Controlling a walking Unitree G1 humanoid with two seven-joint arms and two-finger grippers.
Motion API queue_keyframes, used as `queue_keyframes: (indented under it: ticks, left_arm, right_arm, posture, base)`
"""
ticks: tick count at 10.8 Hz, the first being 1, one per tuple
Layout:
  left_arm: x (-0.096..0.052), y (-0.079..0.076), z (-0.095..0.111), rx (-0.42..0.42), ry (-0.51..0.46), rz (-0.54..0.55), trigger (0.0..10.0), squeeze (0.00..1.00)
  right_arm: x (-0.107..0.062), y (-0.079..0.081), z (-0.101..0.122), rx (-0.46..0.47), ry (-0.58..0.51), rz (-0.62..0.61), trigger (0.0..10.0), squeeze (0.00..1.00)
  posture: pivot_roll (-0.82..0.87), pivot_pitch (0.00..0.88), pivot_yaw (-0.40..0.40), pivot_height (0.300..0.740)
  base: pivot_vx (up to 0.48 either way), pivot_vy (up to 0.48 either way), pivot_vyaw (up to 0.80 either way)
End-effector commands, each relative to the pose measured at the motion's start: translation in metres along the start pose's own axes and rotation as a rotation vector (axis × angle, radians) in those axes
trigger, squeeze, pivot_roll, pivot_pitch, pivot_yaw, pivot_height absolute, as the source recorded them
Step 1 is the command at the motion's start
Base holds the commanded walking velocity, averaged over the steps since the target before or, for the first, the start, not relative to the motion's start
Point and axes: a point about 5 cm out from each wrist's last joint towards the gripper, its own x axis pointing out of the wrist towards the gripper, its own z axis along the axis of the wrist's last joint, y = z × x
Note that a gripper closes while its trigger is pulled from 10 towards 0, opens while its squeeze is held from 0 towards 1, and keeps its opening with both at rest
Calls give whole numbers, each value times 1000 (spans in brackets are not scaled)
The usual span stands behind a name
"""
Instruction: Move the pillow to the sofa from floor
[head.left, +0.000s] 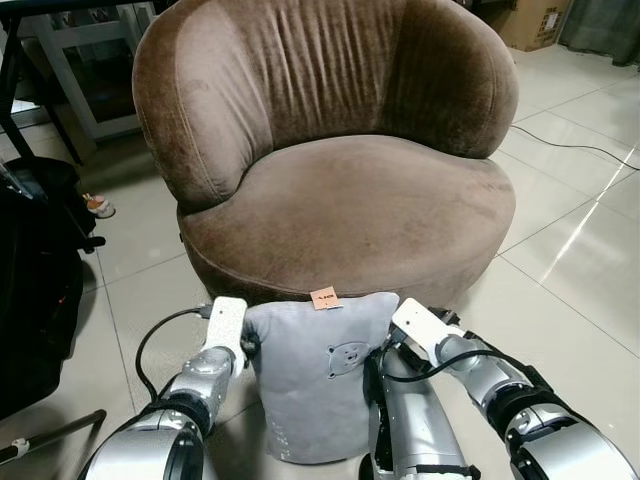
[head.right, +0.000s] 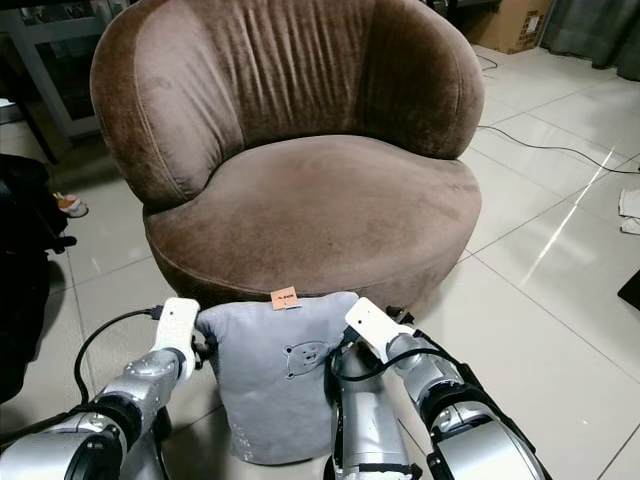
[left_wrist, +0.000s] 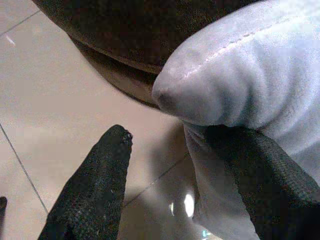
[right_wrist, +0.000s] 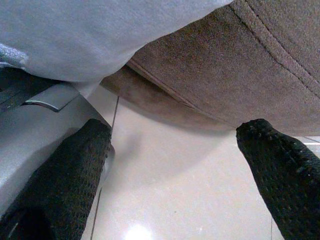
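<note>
Left eye view: grey pillow (head.left: 315, 375) with small bear print and tan tag (head.left: 324, 297), upright, just in front of brown sofa (head.left: 340, 200) base, between both arms above tiled floor (head.left: 580, 260). Left gripper (left_wrist: 175, 165) against pillow's left edge, fingers spread, one black finger (left_wrist: 260, 170) touching the fabric, the other (left_wrist: 95, 190) apart over the tiles. Right gripper (right_wrist: 175, 175) at pillow's right side near sofa base, fingers (right_wrist: 65, 170) spread wide, nothing between them. Black cable (head.left: 570, 148) across tiles to the right; dark bag (head.left: 35, 280) at far left.
</note>
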Motion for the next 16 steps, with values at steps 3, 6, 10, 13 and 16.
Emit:
queue_keyframes:
  ticks: [3,6,10,13,16]
  left_arm:
    - [0,-2,3,-16,-11,-9,10000,1000]
    - [0,-3,2,-39,-6,-18,10000,1000]
    - [0,-5,3,-5,-15,-27,10000,1000]
    - [0,-7,2,4,-17,-28,10000,1000]
    - [0,-8,1,7,-19,-34,10000,1000]
  right_arm:
    - [-2,45,-34,-14,157,167,10000,0]
    - [-3,45,-35,-17,158,168,10000,0]
    - [-3,45,-38,-24,162,170,10000,0]
    - [-4,46,-39,-26,164,172,10000,0]
    - [-4,46,-41,-29,166,173,10000,0]
  posture:
    - [-173,0,23,381]
    - [-171,0,19,381]
    - [-176,0,18,381]
    - [-179,0,20,381]
    - [-180,0,21,381]
  base:
    - [0,0,0]
    - [0,0,0]
    - [0,0,0]
    - [0,0,0]
    - [0,0,0]
